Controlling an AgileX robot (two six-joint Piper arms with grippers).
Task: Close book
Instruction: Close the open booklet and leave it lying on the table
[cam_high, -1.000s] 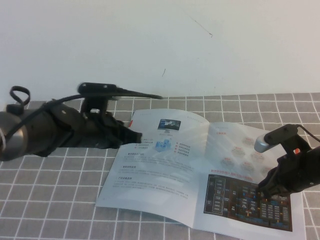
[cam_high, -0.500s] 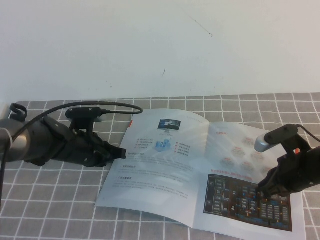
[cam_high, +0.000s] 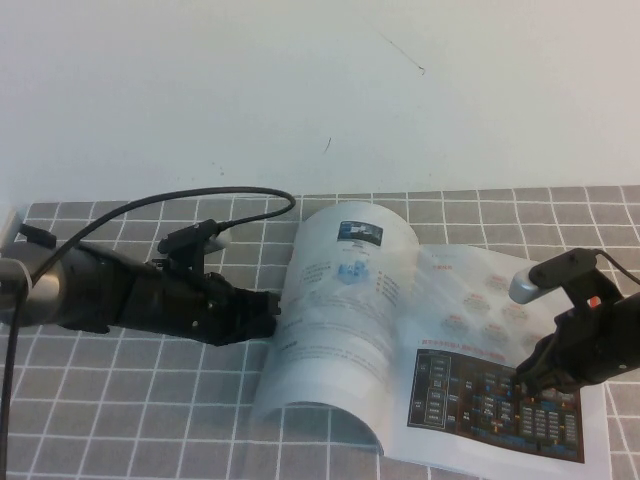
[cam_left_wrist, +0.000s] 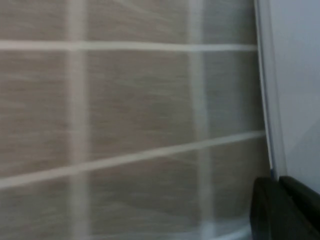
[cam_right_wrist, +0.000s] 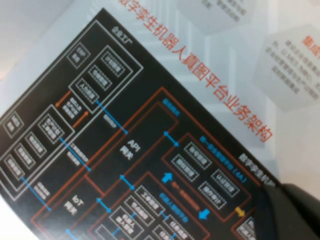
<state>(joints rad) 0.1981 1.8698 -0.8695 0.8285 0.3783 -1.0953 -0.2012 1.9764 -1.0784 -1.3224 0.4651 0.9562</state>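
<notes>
An open booklet lies on the grey checked cloth. Its left page (cam_high: 340, 290) is lifted and curls toward the right over the spine. My left gripper (cam_high: 272, 312) is at that page's outer edge, shut on it; the left wrist view shows the thin page edge (cam_left_wrist: 295, 75) pinched between the dark fingertips (cam_left_wrist: 265, 210). The right page (cam_high: 480, 300) lies flat with a dark diagram on it (cam_right_wrist: 125, 150). My right gripper (cam_high: 522, 378) rests its shut tips on that diagram, seen as a dark finger (cam_right_wrist: 290, 210) in the right wrist view.
The checked tablecloth (cam_high: 120, 400) covers the table in front of and left of the booklet. A black cable (cam_high: 200, 197) loops above the left arm. A white wall stands behind the table.
The left gripper took hold of the left page's edge and moved right, raising the page from flat into a curl. The right gripper has stayed pressed on the right page.
</notes>
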